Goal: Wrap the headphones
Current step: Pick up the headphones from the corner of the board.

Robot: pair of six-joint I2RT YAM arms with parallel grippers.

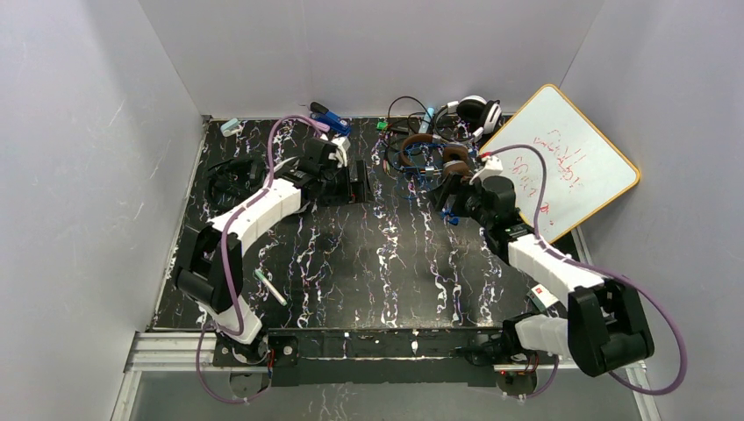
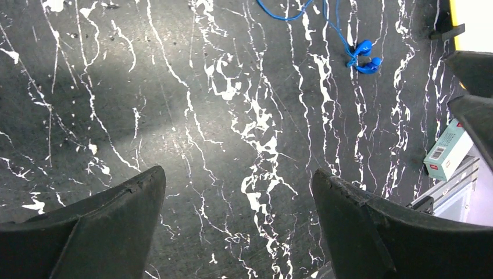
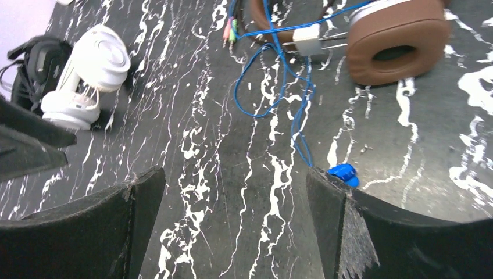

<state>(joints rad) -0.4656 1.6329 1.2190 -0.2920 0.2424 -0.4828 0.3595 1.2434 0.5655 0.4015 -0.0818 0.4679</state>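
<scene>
Lying flat: brown headphones, cushion upward.

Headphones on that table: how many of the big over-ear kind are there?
4. A black pair lies at the far left, a brown-cupped pair in the far middle, a white pair by the back wall, another white pair under the left arm. The tangle there may hide more.

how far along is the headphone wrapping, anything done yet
Done: nothing visibly wrapped; the cord of the blue earbuds sprawls loose beside the brown headphones. In hand: nothing, the left end effector and right end effector are both open and empty, the right one above that cord. Left: all the wrapping, including both white pairs and what looks like a black pair.
</scene>
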